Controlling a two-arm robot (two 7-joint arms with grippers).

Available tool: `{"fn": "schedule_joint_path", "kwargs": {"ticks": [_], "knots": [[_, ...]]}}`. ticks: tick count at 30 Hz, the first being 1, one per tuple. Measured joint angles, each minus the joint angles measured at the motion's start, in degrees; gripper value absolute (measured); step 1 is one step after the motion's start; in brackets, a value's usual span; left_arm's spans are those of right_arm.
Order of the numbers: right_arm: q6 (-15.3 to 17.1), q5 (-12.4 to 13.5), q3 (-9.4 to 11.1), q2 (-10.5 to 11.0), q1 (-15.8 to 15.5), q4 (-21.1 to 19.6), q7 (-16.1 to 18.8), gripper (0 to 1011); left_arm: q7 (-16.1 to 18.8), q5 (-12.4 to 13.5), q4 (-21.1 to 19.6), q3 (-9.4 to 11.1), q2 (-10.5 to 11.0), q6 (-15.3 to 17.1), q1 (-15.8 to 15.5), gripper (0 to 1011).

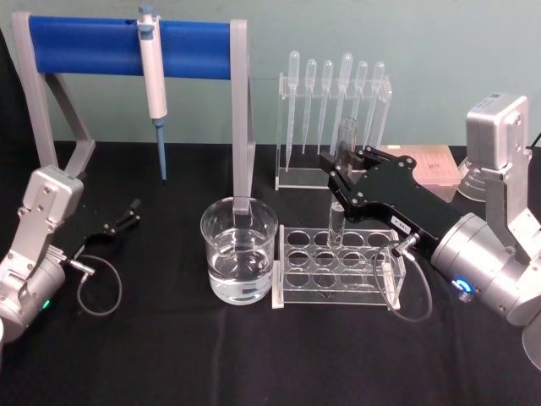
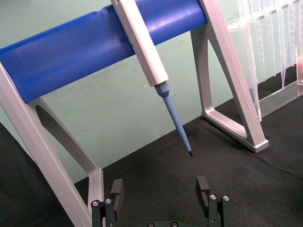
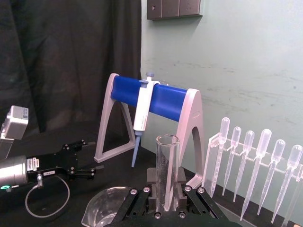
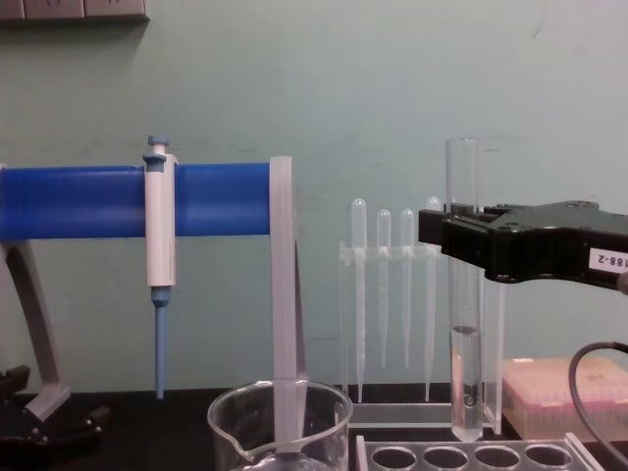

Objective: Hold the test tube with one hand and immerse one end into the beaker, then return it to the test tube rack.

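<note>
Pinching the upright test tube [image 4: 464,378] by its upper half just above the test tube rack [image 1: 338,293], the right gripper [image 1: 342,176] holds light, slippery, likely fragile glass needing gentle pressure; the left gripper [image 1: 127,216] sits parked, jaws apart.

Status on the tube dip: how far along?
Done: the right gripper is shut on the test tube. In hand: the tube hangs upright just above the test tube rack, beside the beaker, liquid in its bottom; whether it was dipped yet can't be told. Left: lowering it into a rack hole. The left gripper sits open, parked far left.
</note>
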Motion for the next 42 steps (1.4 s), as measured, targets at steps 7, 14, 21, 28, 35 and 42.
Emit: {"fn": "schedule_joint_path", "kwargs": {"ticks": [7,14,21,28,35,42], "knots": [[0.2,-0.03,0.03,-0.05,0.07,-0.14,0.04,225,0.0,0.0,0.0,0.0,0.0,0.0,0.0,1000],[2.22,-0.22,-0.9,-0.63,2.31,-1.33,0.89,225,0.0,0.0,0.0,0.0,0.0,0.0,0.0,1000],[4.05,-0.88,-4.56,-3.18,7.64,-0.04,2.18,225,0.0,0.0,0.0,0.0,0.0,0.0,0.0,1000],[3.49,-1.07,-8.49,-7.66,12.56,5.73,2.94,225,0.0,0.0,0.0,0.0,0.0,0.0,0.0,1000],[1.5,-2.04,-10.62,-10.35,14.43,11.32,2.93,225,0.0,0.0,0.0,0.0,0.0,0.0,0.0,1000],[-1.09,-3.29,-11.9,-12.28,14.17,16.7,2.84,225,0.0,0.0,0.0,0.0,0.0,0.0,0.0,1000]]}}
